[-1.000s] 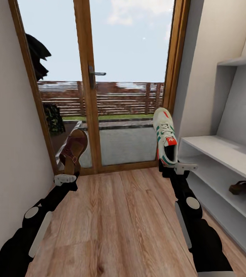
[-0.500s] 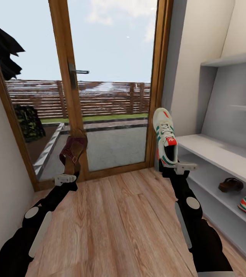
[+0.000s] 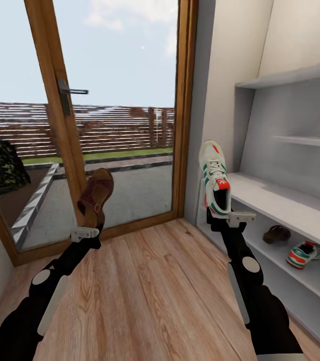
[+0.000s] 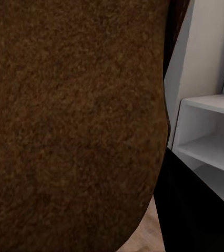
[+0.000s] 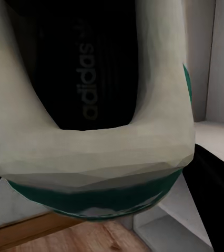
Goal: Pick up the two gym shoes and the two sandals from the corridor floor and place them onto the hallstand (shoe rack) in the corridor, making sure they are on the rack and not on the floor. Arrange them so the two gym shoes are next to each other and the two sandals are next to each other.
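My left gripper (image 3: pixel 87 228) is shut on a brown sandal (image 3: pixel 95 196), held upright with its toe up; its brown sole (image 4: pixel 70 121) looms close in the left wrist view. My right gripper (image 3: pixel 227 214) is shut on a white gym shoe (image 3: pixel 215 176) with green stripes, also toe up; its heel and dark insole (image 5: pixel 91 105) show close in the right wrist view. The pale grey hallstand (image 3: pixel 280 198) stands at the right. On its lower tier lie the other sandal (image 3: pixel 276 233) and the other gym shoe (image 3: pixel 303 253), side by side. Both held shoes hang over the wood corridor floor (image 3: pixel 144 291).
A wood-framed glass door (image 3: pixel 59 115) with a handle closes the corridor ahead, with a fence and garden beyond. A white wall (image 3: pixel 220 90) meets the hallstand's left end. The stand's back panel carries two stepped shelves (image 3: pixel 290 77).
The whole picture has slid left, so the camera has turned right; more of the hallstand shows. Both arms keep their pose with the sandal and gym shoe still held.
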You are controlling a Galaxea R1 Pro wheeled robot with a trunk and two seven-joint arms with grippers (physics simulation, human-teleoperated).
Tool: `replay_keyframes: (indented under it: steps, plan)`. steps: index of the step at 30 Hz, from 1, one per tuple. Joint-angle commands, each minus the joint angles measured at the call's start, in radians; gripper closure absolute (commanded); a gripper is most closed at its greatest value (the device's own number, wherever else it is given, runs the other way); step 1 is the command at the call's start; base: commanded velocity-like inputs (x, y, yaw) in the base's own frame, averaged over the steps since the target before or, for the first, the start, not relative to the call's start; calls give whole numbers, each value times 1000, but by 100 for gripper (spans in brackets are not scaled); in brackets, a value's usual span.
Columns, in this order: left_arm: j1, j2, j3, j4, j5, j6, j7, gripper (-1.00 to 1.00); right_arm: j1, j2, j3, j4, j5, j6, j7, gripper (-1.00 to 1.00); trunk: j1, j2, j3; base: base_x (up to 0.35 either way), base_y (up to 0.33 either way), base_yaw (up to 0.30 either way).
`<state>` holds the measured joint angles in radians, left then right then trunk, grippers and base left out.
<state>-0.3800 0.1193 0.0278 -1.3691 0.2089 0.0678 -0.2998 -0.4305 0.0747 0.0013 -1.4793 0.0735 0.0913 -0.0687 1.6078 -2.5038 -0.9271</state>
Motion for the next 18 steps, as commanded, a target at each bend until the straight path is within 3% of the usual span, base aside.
replay_keyframes:
  steps: [1, 6, 18]
  plan:
    - [0, 0, 1, -1, 10, 7, -5, 100, -1, 0, 0, -2, 9, 7, -3, 100, 0, 0, -1, 309, 111, -42]
    - [0, -1, 1, -1, 10, 6, -4, 100, -1, 0, 0, -2, 8, 7, -3, 100, 0, 0, -1, 316, 115, -120]
    - [0, -1, 1, -1, 10, 7, -5, 100, -1, 0, 0, -2, 8, 7, -3, 100, 0, 0, -1, 271, 133, -287]
